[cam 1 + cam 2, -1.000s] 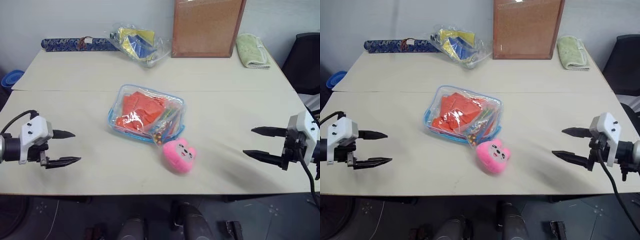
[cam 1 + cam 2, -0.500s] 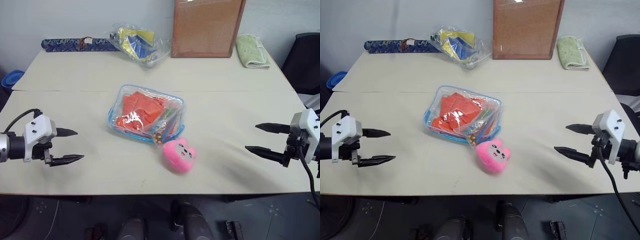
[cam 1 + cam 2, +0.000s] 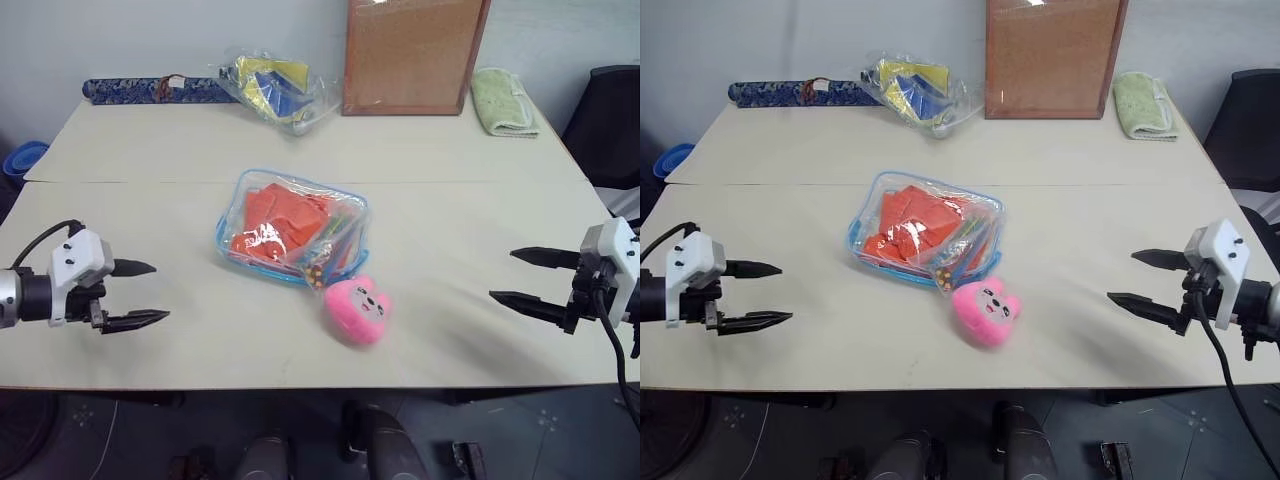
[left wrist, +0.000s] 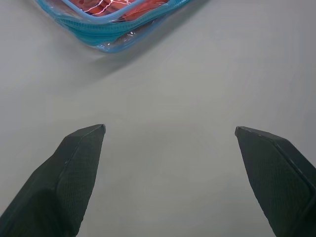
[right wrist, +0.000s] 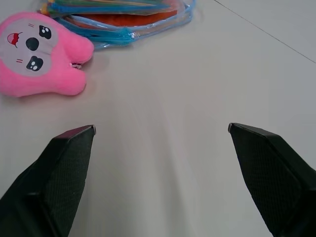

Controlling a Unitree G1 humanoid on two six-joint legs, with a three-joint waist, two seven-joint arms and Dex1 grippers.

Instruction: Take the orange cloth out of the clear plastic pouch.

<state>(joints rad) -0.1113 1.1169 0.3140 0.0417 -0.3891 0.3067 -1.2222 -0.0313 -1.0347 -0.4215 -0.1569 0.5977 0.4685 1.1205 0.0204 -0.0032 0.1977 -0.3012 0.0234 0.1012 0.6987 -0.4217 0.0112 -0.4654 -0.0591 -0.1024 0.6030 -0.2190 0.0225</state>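
Note:
The clear plastic pouch [image 3: 292,228] with light blue zip edging lies flat in the middle of the table, and the orange cloth [image 3: 282,219] sits folded inside it beside a small packet of coloured sticks [image 3: 330,250]. My left gripper [image 3: 140,294] hovers open near the table's front left, well apart from the pouch. Over at the front right my right gripper [image 3: 518,277] is open too, with nothing between its fingers. The left wrist view shows the pouch's zip edge [image 4: 116,19] ahead of the open fingers.
A pink plush toy [image 3: 357,311] lies just in front of the pouch's right corner. At the back stand a cork board [image 3: 412,55], a wrinkled clear bag [image 3: 275,86] with yellow and blue items, a dark patterned roll [image 3: 150,89] and a pale green towel [image 3: 504,100].
Both arms have only shifted slightly and both grippers stay open. The pouch and toy have not moved.

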